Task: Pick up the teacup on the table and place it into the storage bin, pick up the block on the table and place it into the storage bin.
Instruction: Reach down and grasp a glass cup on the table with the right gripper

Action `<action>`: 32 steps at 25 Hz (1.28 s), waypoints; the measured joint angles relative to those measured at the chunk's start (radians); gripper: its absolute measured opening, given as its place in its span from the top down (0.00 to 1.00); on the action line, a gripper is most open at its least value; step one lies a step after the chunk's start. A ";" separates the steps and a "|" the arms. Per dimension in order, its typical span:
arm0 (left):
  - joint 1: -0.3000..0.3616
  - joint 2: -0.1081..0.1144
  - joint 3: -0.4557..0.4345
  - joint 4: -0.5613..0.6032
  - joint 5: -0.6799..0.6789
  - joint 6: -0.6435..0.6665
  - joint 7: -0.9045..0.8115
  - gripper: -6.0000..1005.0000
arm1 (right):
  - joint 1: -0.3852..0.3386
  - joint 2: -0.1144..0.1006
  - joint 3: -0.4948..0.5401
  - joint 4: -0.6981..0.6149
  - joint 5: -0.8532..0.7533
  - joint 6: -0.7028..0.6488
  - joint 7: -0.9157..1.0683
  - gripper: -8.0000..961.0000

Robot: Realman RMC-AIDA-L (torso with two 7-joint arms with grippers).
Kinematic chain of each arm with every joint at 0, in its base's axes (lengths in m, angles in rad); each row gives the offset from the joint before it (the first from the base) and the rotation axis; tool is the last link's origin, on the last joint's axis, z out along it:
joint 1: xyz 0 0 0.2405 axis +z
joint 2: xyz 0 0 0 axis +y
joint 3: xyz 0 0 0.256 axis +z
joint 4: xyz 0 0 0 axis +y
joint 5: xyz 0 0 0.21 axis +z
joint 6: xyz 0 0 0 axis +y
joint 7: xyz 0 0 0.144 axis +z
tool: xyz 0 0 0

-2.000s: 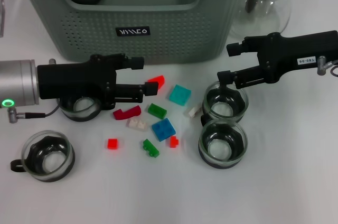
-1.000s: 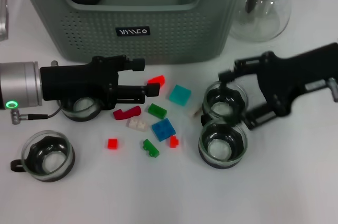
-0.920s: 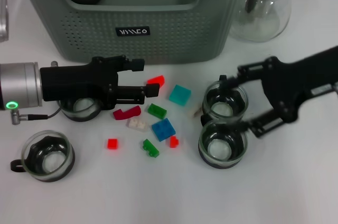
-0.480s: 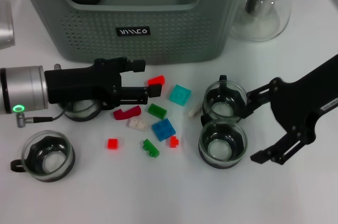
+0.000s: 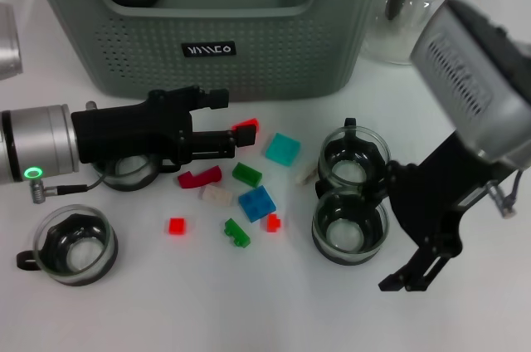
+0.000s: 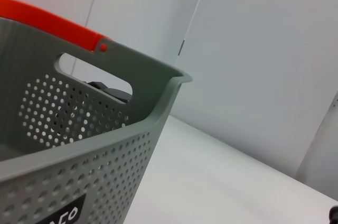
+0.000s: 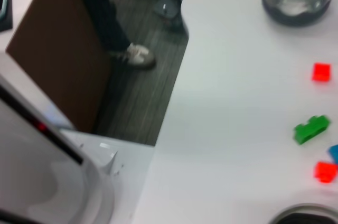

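1. Head view shows my right gripper (image 5: 397, 229) has swung away from the far side of the two right-hand teacups; it now hangs on their near right, fingers spread wide apart and holding nothing.
2. Two seconds ago that gripper reached in level above the farther teacup (image 5: 353, 158); since then the arm has rolled, and its pale grey wrist housing now fills the right edge of my view.
3. Both right-hand teacups stand where they were, the nearer teacup (image 5: 350, 224) touching the farther one.
4. My left gripper (image 5: 234, 128) has barely shifted: it still points right, just in front of the storage bin (image 5: 216, 36), its jaws parted well above the table, one finger over the red block (image 5: 246, 128). They do not touch it.
5. Other blocks lie scattered between the two arms, unmoved except for a white block (image 5: 216, 195), which now looks plainer than before.
6. Two more teacups remain on the left, one (image 5: 73, 246) near me, the other under the left arm.
7. Left wrist view shows the bin's perforated wall and rim.
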 joint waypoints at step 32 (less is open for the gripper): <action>0.015 0.002 -0.026 0.000 -0.008 -0.001 0.012 0.14 | -0.001 0.005 -0.266 0.120 0.007 0.250 0.001 0.44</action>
